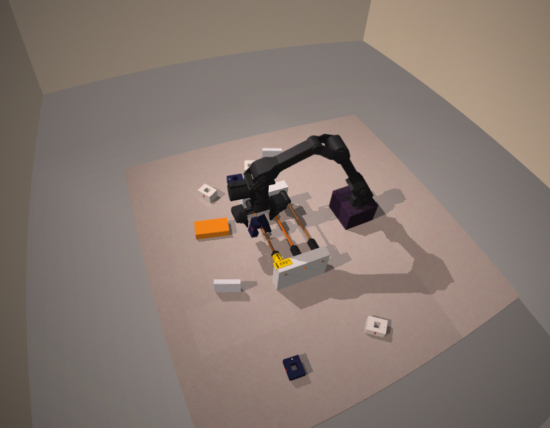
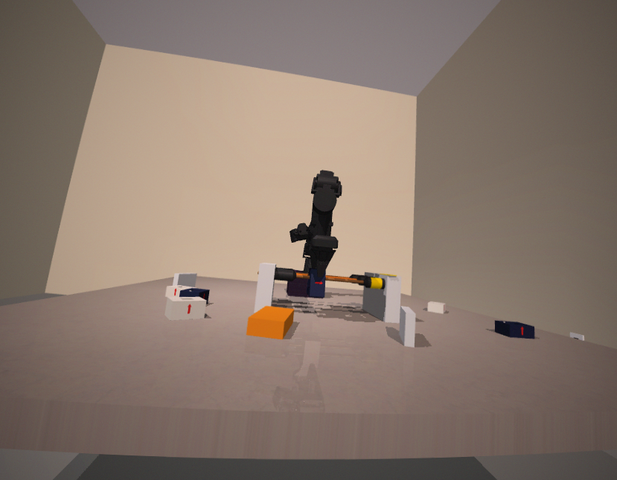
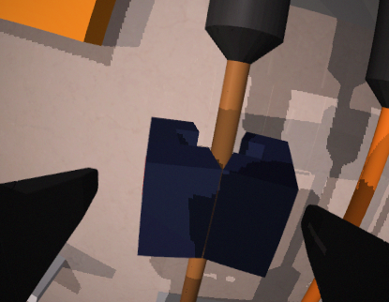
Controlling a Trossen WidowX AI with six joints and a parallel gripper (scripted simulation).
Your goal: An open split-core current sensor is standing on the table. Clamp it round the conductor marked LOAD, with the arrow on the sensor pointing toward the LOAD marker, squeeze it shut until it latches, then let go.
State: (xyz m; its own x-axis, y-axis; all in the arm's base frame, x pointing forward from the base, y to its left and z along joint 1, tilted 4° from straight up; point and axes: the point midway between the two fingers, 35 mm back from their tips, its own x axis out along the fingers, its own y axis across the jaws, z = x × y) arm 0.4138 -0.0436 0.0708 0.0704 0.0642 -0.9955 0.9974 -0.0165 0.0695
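The dark blue sensor (image 1: 253, 229) (image 2: 316, 289) (image 3: 168, 190) hangs astride the LOAD conductor (image 1: 270, 243) (image 2: 347, 279) (image 3: 230, 89). Its two halves meet at a seam on top and splay apart below; it does not look closed. Its red arrow points right in the exterior view, toward the yellow LOAD marker (image 1: 282, 263) (image 2: 376, 283). My gripper (image 1: 259, 213) (image 3: 201, 200) is open above the sensor, one finger on each side. In the wrist view gaps show between both fingers and the sensor. The underside of the sensor is hidden.
Two more conductors run beside this one, the orange one (image 1: 285, 232) (image 3: 377, 158) close to my right finger. A grey end block (image 1: 300, 273) carries their ends. An orange block (image 1: 211, 228) (image 2: 271, 321) and a white block (image 1: 227, 285) (image 2: 407, 327) stand nearby.
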